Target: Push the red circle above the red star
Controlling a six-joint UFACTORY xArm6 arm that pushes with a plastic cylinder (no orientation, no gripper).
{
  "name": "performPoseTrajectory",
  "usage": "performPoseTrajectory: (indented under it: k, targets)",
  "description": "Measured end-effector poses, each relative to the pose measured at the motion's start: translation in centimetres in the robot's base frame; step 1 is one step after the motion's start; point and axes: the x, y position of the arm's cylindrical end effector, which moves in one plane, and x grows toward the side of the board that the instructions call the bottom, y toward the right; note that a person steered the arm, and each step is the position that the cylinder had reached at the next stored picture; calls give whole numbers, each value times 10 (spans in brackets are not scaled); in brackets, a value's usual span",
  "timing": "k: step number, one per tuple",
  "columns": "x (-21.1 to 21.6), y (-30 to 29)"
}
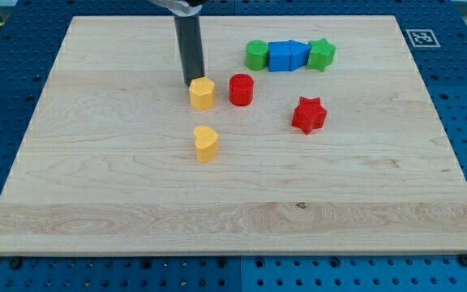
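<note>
The red circle (pixel 241 89) stands on the wooden board, up and to the left of the red star (pixel 308 114). A yellow hexagon (pixel 202 93) sits just left of the red circle, with a small gap between them. My tip (pixel 192 83) is at the yellow hexagon's upper left edge, touching or nearly touching it, and left of the red circle. The dark rod rises from it to the view's top.
A yellow heart (pixel 206 143) lies below the hexagon. A row at the view's top holds a green circle (pixel 256 54), a blue square (pixel 280 56), a blue block (pixel 299 55) and a green star (pixel 321 54). The board (pixel 96 186) rests on a blue pegboard table.
</note>
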Motion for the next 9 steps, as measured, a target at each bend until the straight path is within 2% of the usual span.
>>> performPoseTrajectory:
  k: [2, 5, 9]
  targets:
    - [19, 22]
    - [4, 21]
    - [11, 55]
